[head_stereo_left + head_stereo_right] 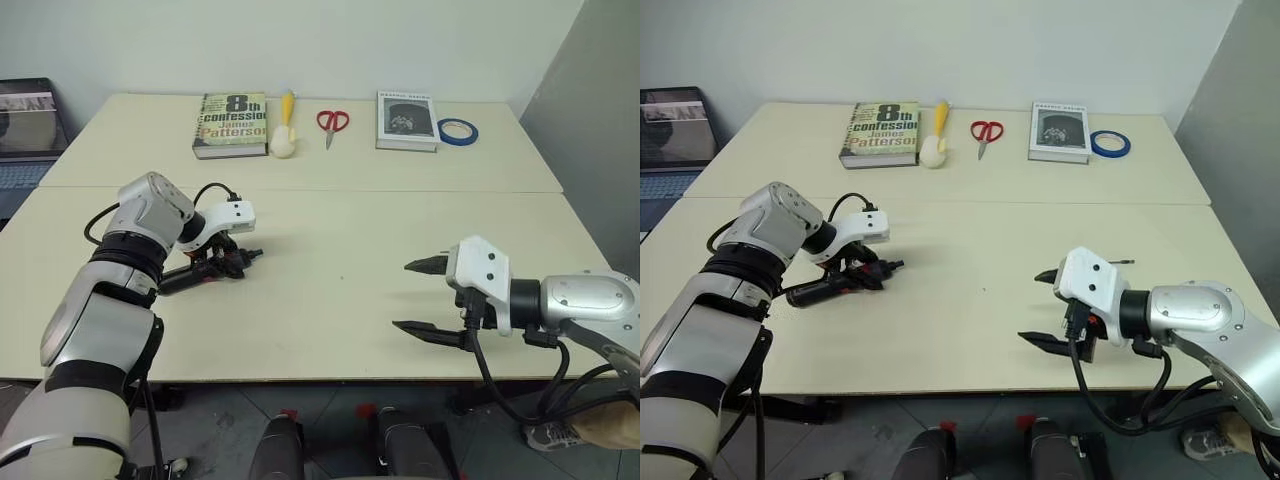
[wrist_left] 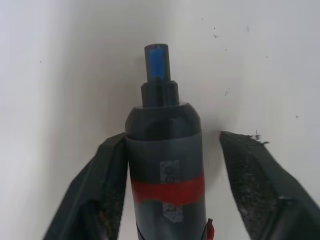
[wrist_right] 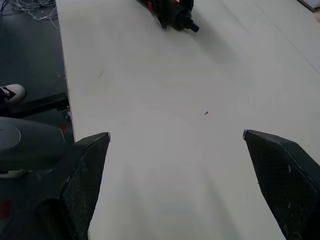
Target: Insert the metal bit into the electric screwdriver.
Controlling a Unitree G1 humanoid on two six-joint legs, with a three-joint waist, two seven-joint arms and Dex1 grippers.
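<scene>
1. Work surface: a pale table, made of two tops that meet along a seam running across the scene.
2. Electric screwdriver: it lies on the table on the robot's left side, near the front edge. Its small tip points toward the middle of the table. In the left wrist view the dark body carries a red band, and the tip shows a blue face.
3. Left gripper: it points steeply down over the front part of the electric screwdriver, with one finger on each side of the body.
   - One finger lies against the body.
   - The other finger stands apart from the body, with bare table visible in the gap.
   - The pincer is therefore not clamped on the tool.
4. Metal bit: a thin dark rod lying flat on the table on the robot's right side, just beyond the right gripper and well apart from the electric screwdriver.
5. Right gripper: it hangs above the table near the front edge, pointing toward the left gripper. Its two fingers are spread wide with nothing between them.
6. Items along the far edge, from the robot's left to right:
   - a book with a green cover
   - a yellow-handled brush
   - red-handled scissors
   - a second book
   - a roll of blue tape
7. A laptop sits beyond the table's far left corner.
</scene>
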